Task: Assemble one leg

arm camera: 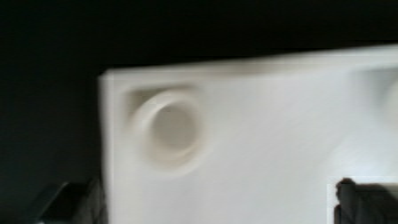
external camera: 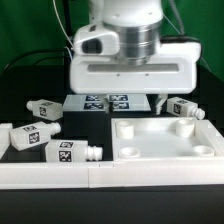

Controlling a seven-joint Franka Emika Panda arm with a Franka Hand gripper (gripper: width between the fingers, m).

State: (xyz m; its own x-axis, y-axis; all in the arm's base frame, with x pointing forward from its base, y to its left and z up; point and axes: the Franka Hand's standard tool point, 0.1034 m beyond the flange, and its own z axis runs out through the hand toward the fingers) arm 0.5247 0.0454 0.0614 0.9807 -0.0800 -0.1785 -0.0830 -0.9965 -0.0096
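1. Over the far edge of the big white top [external camera: 165,141] hung the gripper [arm camera: 214,198]. Its fingers [arm camera: 365,195] sat wide apart at the two sides of the wrist view with nothing between them, so the jaws were spread and empty.
2. The wrist view looked down on one corner of the top, with a raised round socket on it. It was pretty blurry, so I couldn't tell how high above the top the fingertips were.
3. The nearest leg [external camera: 185,107] lay on its side just behind the top's far corner on the exterior view's right, with its tag showing. It was near the gripper but clear of it, off toward the exterior view's right.
4. The other three were all off the top's side on the exterior view's left, well apart from the gripper:
   - The second leg [external camera: 42,108] was level with the top's far edge.
   - The third leg [external camera: 28,136] was farthest out from the top.
   - The fourth leg [external camera: 70,151] was nearest the top, with its peg pointing at it.
5. The marker board [external camera: 108,101] lay flat just behind the top's far corner on the exterior view's left.
6. Everything sat on a black table [external camera: 20,95]. A white rail [external camera: 60,178] ran along the near side of the top.
7. Behind the top and the table was a green backdrop [external camera: 212,50], on both sides of the exterior view.
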